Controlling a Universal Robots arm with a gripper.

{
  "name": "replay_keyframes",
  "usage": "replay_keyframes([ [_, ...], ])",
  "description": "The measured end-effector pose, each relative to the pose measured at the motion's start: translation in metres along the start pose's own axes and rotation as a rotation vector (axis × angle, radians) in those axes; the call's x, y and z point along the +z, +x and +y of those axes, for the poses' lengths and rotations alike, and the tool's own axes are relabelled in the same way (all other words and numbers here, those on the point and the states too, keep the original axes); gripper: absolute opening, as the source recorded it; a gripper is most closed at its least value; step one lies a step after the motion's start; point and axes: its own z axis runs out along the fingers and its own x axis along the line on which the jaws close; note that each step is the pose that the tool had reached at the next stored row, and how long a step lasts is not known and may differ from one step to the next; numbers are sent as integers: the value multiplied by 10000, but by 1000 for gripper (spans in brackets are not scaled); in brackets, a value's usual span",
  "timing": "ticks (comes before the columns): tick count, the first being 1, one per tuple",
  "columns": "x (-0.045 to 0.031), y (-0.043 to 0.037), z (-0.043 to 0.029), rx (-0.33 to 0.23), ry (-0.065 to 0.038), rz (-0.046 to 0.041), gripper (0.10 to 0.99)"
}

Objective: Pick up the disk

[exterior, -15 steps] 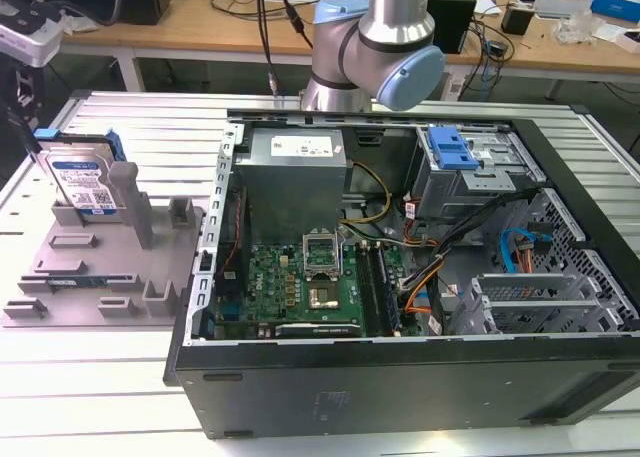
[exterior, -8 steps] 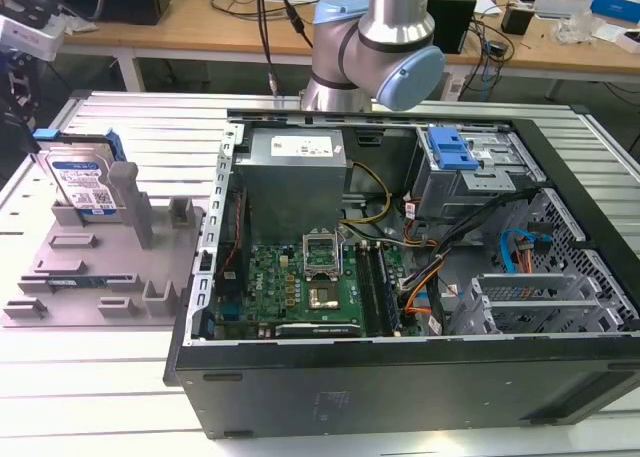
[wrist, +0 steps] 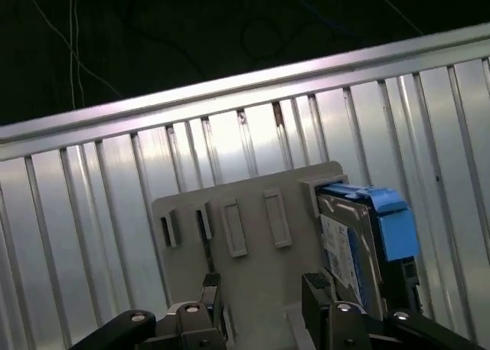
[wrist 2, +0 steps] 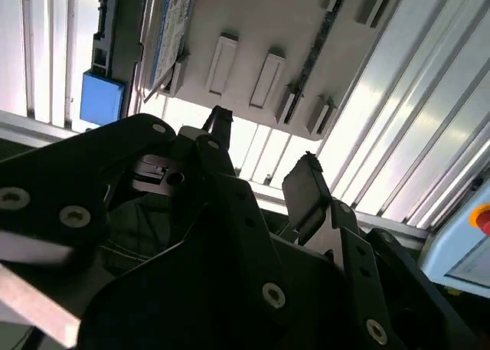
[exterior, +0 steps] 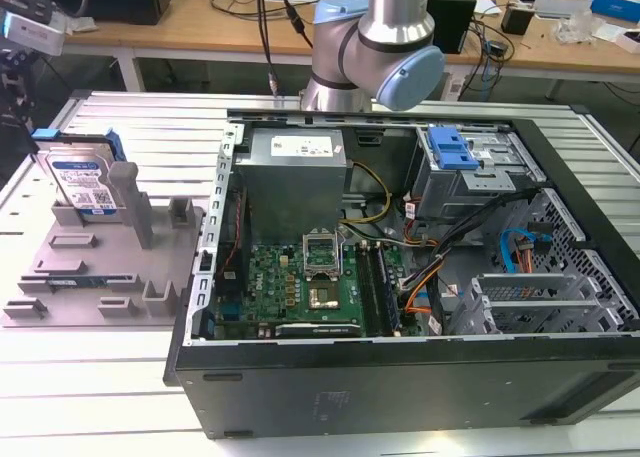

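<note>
First wrist view: we see our gripper [wrist: 264, 289], spread apart and empty, near the grey fixture [wrist: 298, 212] where the disk [wrist: 348, 246] stands on edge.

Ext. bright; wrist views dim, prob. table [wrist 2: 429, 120] glare.

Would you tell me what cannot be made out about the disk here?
- Exterior view: lower edge of the disk, hidden by the grey fixture.
- Second wrist view: the disk's far end, cut off by the picture's edge.
- First wrist view: the disk's near end, behind the fingers.
</note>
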Motion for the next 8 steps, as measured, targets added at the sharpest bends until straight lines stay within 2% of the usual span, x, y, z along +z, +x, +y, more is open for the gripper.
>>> replay_keyframes([
  [4, 15, 0, -1, -1370, 48, 38, 545],
  [8, 15, -1, -3, -1454, 49, 40, 545],
])
